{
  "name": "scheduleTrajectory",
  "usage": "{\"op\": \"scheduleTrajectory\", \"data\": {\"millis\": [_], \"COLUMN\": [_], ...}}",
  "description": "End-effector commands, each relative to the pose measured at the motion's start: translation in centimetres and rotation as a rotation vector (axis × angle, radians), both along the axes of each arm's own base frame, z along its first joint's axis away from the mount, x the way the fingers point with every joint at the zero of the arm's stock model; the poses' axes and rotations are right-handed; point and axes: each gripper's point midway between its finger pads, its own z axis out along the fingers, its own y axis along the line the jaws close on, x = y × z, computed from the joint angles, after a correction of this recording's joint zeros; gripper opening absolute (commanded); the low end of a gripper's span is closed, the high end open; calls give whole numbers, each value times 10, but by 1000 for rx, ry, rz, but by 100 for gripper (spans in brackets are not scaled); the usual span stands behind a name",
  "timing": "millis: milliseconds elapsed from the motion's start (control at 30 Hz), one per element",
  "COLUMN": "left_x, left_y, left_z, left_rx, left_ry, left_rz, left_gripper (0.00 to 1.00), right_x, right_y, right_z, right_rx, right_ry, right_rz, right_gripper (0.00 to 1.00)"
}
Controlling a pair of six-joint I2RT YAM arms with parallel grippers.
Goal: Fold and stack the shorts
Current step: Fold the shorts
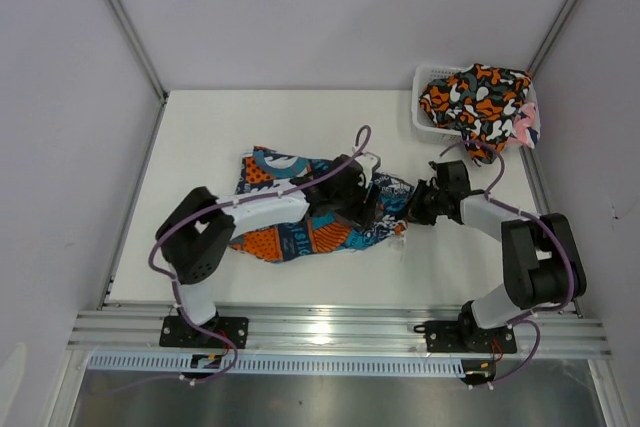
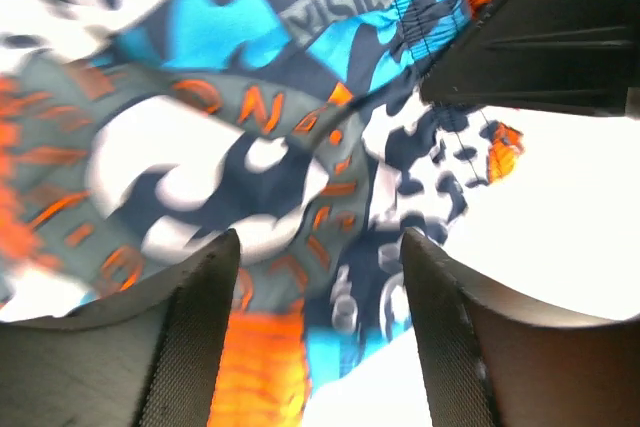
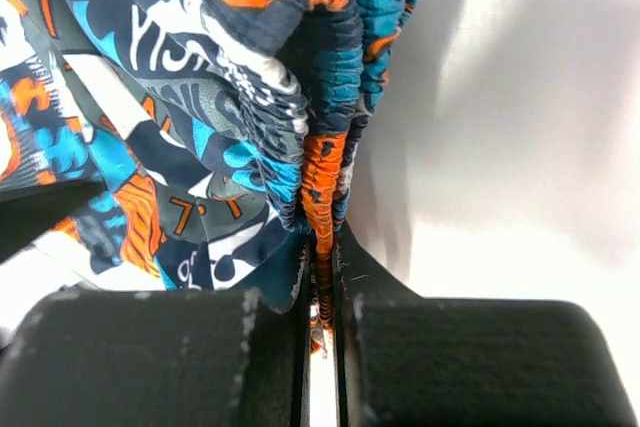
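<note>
At R wrist: shorts [image 3: 200, 97] in pincer [image 3: 322, 259]

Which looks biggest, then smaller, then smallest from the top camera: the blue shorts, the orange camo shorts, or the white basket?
1. the blue patchwork shorts, spread out wide.
2. the orange camo shorts and the white basket: they look about alike, and the basket is mostly covered, so I can't rank those two.

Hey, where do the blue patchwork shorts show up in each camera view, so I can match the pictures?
Top external: the blue patchwork shorts lie mid-table.
Left wrist: they fill the upper left, beyond the open left hand.
Right wrist: upper left, pinched in the shut right hand.
Shared landmark: the gathered waistband.
</note>
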Motion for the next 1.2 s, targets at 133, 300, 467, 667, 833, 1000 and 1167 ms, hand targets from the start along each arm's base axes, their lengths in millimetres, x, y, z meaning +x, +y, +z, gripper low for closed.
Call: {"op": "scheduleTrajectory", "data": {"millis": [133, 300, 467, 667, 833, 1000, 1167], "left_x": [20, 25, 45, 71, 83, 97, 110], "left_y": [46, 64, 45, 19, 4, -10, -27], "left_z": [96, 93, 77, 74, 60, 61, 36], "left_rx": [-224, -462, -465, -519, -548, -578, -531], "left_ry": [-142, -125, -93, -87, -55, -50, -25], "left_rz": [189, 289, 306, 318, 330, 342, 364], "left_gripper": [75, 77, 76, 74, 73, 72, 71], "right_x": [-21, -28, -33, -36, -36, -36, -34], "right_y": [-49, -57, -61, -53, -48, -43, -39], "right_z": [25, 37, 55, 77, 81, 80, 96], "right_rx": [-285, -329, -356, -374, -375, -375, -368], "right_ry": [61, 62, 47, 11, 4, 4, -19], "right_rz": [-42, -49, -59, -30, -24, -11, -3], "right_gripper": [0, 0, 0, 0, 0, 0, 0]}}
